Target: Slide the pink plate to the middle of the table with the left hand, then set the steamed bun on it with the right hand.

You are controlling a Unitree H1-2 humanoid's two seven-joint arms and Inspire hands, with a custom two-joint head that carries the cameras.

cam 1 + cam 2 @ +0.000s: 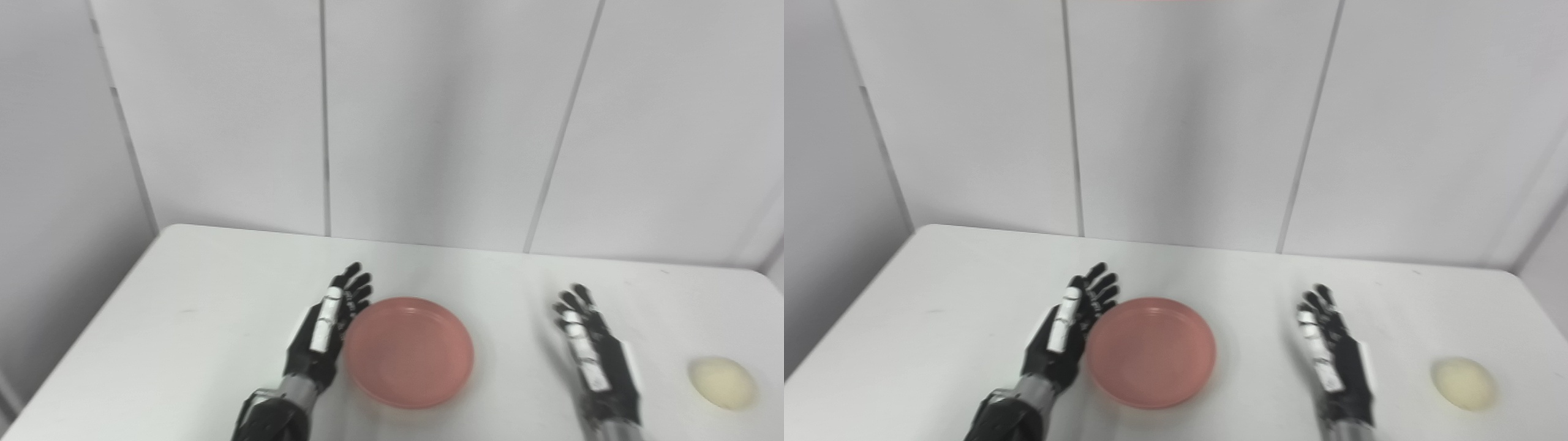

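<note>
The pink plate (409, 352) is sitting flat on the white table (184, 318), roughly mid-table and near the front edge, with nothing on it. The left hand (327, 327) is lying just beside the plate's left rim, edge-on, fingers stretched forward and slightly apart, holding nothing (whether the palm side is actually touching the rim cannot be told). The right hand (591, 346) is hovering or resting to the right of the plate, well clear of it, fingers extended and gripping nothing; it is looking a bit blurred. The steamed bun (723, 382) is sitting on the table far right, near the front, apart from the right hand and well apart from the plate. Both arms are coming in from the bottom edge. White panelled wall (429, 122) is standing behind the table.
</note>
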